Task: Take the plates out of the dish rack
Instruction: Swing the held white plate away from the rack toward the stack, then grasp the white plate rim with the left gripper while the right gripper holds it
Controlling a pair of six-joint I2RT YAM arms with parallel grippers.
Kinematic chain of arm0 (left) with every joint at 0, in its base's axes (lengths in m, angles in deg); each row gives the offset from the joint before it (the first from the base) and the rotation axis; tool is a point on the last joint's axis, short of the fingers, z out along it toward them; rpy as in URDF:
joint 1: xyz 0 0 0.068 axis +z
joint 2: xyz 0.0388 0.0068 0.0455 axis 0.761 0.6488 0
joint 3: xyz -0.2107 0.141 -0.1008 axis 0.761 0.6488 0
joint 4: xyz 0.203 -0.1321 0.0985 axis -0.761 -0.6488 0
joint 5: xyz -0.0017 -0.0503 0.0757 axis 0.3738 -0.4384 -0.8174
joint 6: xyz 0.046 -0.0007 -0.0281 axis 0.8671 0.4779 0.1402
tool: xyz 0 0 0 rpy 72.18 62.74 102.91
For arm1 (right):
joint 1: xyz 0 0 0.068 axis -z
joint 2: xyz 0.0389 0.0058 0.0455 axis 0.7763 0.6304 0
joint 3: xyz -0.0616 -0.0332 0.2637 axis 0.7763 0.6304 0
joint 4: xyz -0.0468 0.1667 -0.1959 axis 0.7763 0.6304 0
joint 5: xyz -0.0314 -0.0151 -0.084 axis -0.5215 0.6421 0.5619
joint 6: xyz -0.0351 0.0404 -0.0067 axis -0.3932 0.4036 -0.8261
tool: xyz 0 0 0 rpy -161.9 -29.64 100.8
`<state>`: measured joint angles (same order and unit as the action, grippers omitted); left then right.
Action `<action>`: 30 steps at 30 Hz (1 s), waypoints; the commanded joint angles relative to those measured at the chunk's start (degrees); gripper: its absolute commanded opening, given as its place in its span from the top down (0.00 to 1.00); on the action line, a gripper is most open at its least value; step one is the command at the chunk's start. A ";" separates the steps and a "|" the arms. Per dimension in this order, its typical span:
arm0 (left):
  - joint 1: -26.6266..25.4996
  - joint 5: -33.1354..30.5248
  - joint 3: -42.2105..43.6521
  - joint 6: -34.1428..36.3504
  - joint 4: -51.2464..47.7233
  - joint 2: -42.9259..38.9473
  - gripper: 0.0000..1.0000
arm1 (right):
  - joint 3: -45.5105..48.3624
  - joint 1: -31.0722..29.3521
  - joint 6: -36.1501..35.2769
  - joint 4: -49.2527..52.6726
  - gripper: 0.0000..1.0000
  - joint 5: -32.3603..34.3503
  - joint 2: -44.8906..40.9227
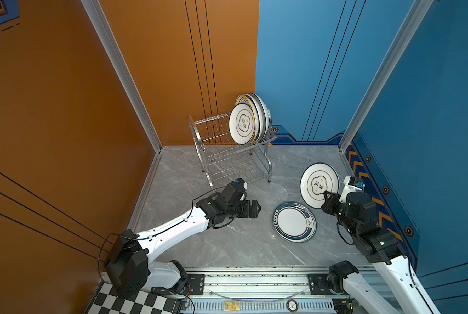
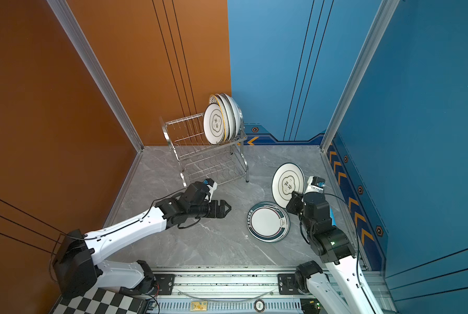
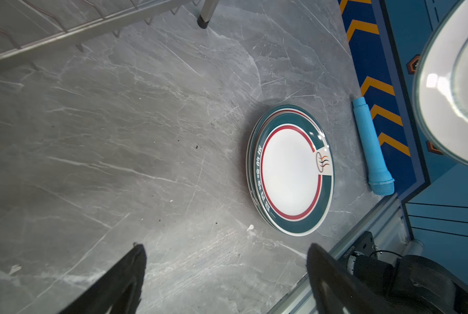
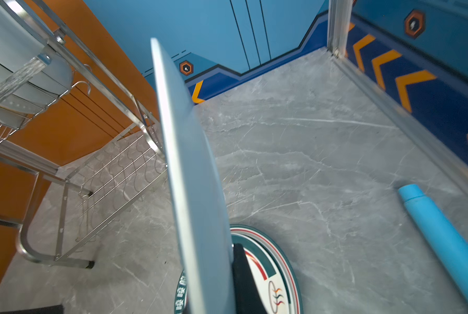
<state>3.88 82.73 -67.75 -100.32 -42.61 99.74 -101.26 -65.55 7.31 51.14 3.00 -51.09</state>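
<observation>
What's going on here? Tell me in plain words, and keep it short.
Two robot arms are working with plates near a dish rack. The right gripper is shut on the rim of a clover-outlined plate, holding it tilted in the air beside the teal-rimmed plates stacked flat on the table. The left gripper is open and empty, hovering over the table in front of the rack. Several upright plates stand at one end of the rack's top tier.

blue tube (image 3: 372, 146): lying flat | on grey marble tabletop (image 3: 118, 136) | beside chevron-striped wall (image 3: 368, 54)
</observation>
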 commanded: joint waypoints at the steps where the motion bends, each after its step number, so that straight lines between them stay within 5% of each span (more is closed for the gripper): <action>1: -0.56 4.55 -1.69 -0.57 5.24 1.24 0.10 | 2.64 4.84 4.87 -3.61 1.00 -16.89 -0.62; 11: -0.46 12.46 -2.16 -3.18 15.51 6.76 0.18 | 12.18 16.57 14.57 -13.83 1.00 -36.83 -1.22; 30: -2.18 20.13 -7.14 -7.35 25.78 17.49 0.34 | 24.78 17.88 26.16 -29.16 1.00 -46.81 -1.31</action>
<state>2.26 100.28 -72.63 -107.10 -19.57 115.90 -77.46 -48.11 30.65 28.46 -40.52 -51.50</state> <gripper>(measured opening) 0.667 0.080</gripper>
